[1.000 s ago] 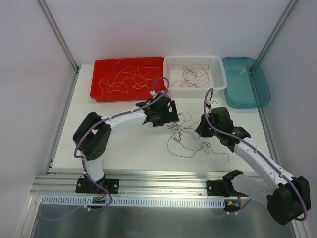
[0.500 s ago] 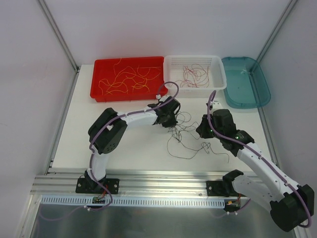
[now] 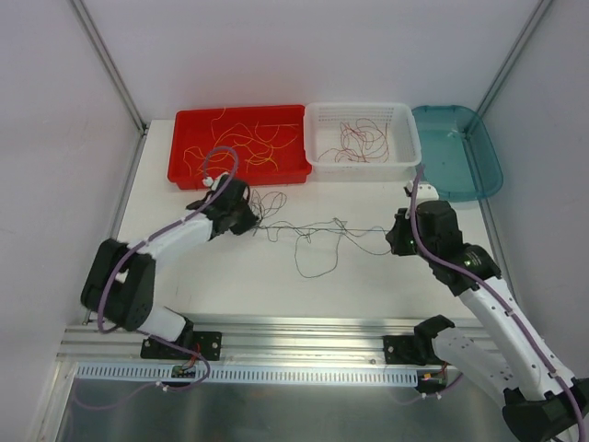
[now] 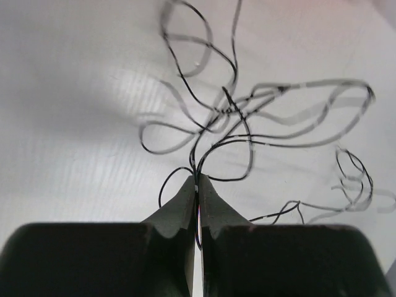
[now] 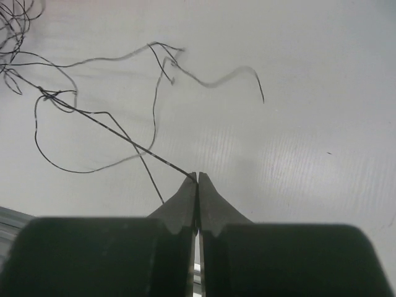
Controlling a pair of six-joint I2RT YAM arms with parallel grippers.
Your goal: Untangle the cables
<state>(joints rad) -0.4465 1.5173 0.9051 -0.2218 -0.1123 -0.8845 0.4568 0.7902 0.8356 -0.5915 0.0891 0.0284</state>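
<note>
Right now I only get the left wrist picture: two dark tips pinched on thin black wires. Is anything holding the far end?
Observer: Yes. The right end effector is shut on a strand of the same black cables.
Operator: So the wires run between the two arms?
Observer: From above, one strand runs nearly straight from it to the left end effector, with loose loops bunched at the left side.
Operator: Anything else around them?
Observer: Along the far edge stand a red tray with yellow-orange wires, a white basket with dark red wires, and a teal tray where I see none.
</note>
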